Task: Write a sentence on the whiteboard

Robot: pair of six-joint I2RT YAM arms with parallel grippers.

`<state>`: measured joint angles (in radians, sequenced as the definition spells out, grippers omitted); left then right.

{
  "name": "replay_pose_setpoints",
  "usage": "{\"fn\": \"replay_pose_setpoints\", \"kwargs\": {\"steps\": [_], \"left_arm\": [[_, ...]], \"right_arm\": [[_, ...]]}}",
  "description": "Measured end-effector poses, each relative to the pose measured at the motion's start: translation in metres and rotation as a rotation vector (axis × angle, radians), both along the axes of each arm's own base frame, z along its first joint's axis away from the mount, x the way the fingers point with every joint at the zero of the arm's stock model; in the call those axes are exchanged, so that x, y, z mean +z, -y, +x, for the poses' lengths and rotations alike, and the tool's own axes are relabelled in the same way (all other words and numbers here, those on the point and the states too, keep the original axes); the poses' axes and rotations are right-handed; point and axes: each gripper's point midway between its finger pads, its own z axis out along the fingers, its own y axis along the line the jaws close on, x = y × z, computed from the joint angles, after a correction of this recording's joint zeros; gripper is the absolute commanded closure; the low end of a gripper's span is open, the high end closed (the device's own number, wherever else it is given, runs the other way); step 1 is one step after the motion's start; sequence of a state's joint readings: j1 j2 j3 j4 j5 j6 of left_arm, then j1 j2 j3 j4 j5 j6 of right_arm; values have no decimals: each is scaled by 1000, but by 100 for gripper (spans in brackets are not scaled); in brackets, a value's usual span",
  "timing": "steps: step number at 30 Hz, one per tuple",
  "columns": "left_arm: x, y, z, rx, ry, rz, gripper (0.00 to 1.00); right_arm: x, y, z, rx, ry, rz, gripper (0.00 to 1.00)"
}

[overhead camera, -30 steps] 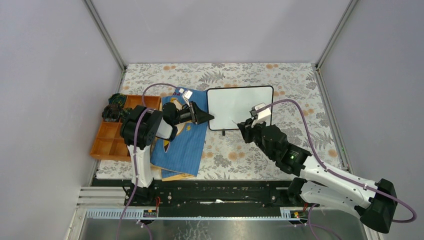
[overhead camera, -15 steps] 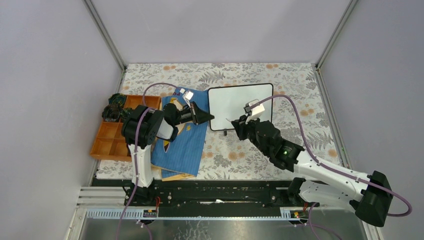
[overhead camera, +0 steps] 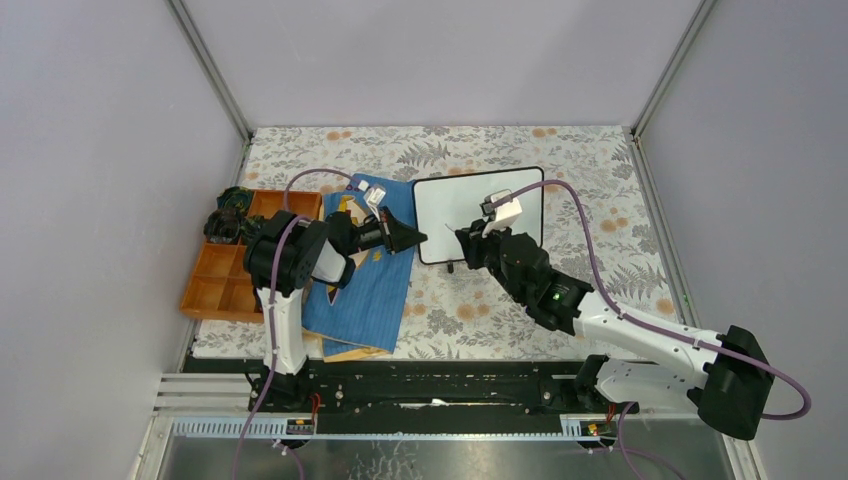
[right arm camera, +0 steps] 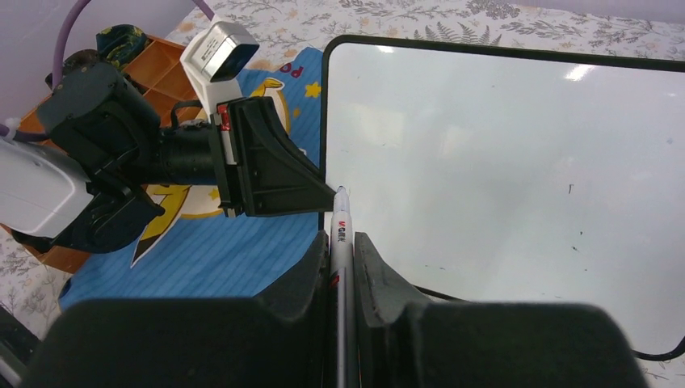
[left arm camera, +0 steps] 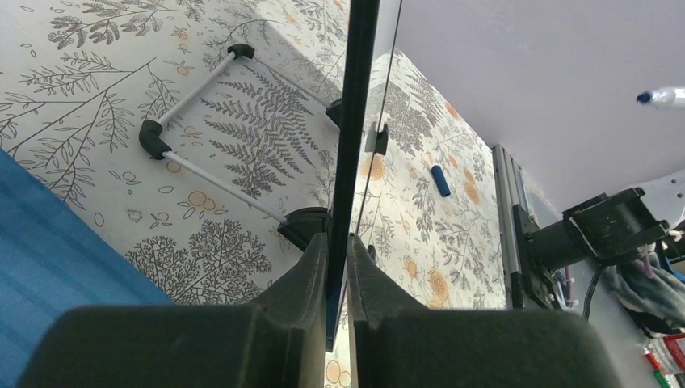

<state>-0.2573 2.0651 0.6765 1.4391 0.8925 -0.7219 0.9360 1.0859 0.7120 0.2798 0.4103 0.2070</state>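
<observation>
The whiteboard (overhead camera: 455, 200) stands tilted on its small black feet at mid-table. It is blank apart from a few tiny specks, and no sentence shows. My left gripper (overhead camera: 418, 237) is shut on the board's left edge, and the left wrist view shows the black frame (left arm camera: 355, 121) edge-on between my jaws (left arm camera: 338, 250). My right gripper (overhead camera: 466, 241) is shut on a white marker (right arm camera: 339, 225). The marker's tip points at the lower left corner of the whiteboard (right arm camera: 501, 153), just beside the left gripper's tip (right arm camera: 319, 194). The marker's blue tip (left arm camera: 656, 97) also shows in the left wrist view.
A blue cloth-like book (overhead camera: 360, 290) lies under the left arm. An orange compartment tray (overhead camera: 222, 278) stands at the left with dark items at its far end. A small blue cap (left arm camera: 440, 180) lies on the floral mat in front of the board.
My right gripper has moved left and farther over the board's lower left part with the marker. The left gripper has closed on the board's edge, and the board has shifted slightly.
</observation>
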Motion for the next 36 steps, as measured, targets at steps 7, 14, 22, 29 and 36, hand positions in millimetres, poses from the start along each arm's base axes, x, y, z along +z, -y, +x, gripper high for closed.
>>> {"fn": "replay_pose_setpoints", "kwargs": {"steps": [7,14,22,29,36], "left_arm": [[-4,-3,-6,3,54,11,100],[-4,-3,-7,3,87,21,100],[-4,-3,-7,3,97,24,71],[-10,-4,-7,17,79,38,46],[-1,-4,-5,25,86,25,41]], "right_arm": [[-2,4,3,-28,9,1,100],[-16,11,3,-51,0,-27,100],[-22,2,13,-65,13,-32,100],[-23,-3,17,-63,9,-36,100],[-22,-3,17,-63,12,-32,100]]}}
